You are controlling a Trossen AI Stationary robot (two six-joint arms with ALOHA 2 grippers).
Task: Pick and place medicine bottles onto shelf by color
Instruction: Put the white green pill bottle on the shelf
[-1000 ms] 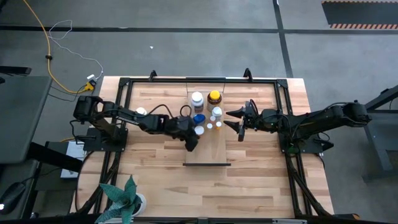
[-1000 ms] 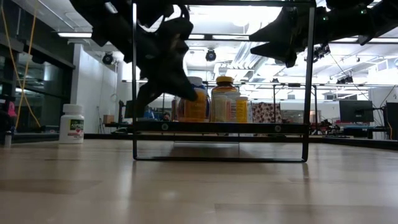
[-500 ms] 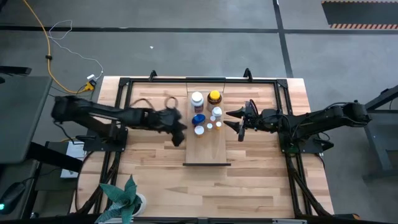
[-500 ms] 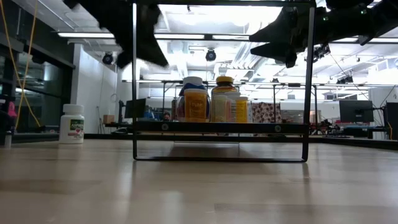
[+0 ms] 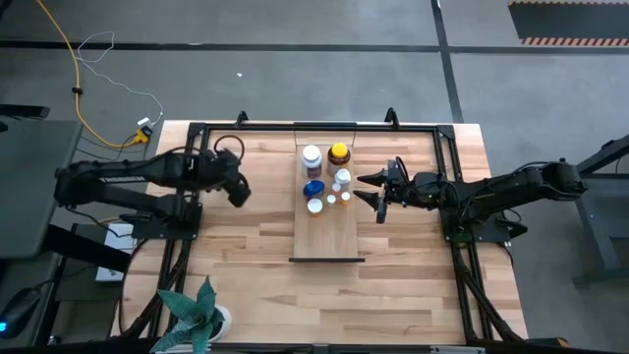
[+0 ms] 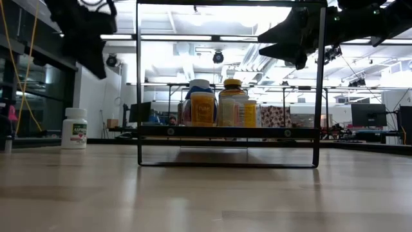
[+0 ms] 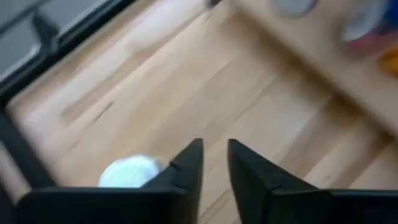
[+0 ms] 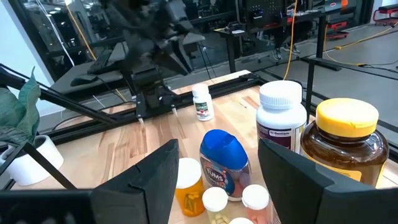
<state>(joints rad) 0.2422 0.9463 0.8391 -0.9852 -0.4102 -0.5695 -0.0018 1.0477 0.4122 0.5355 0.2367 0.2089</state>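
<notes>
High view: our left gripper (image 5: pixel 237 191) has swung off the shelf (image 5: pixel 327 211) toward the table's left side; bottles (image 5: pixel 328 177) stay grouped on the shelf.

Left wrist view: fingers slightly parted, empty, above a white bottle (image 7: pixel 129 170), likely next.

Right wrist view: right gripper (image 8: pixel 217 168) half open, waiting.

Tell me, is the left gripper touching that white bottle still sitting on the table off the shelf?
Apart. The low view shows the left gripper hanging in the air well above the white bottle, which stands alone on the table.
</notes>
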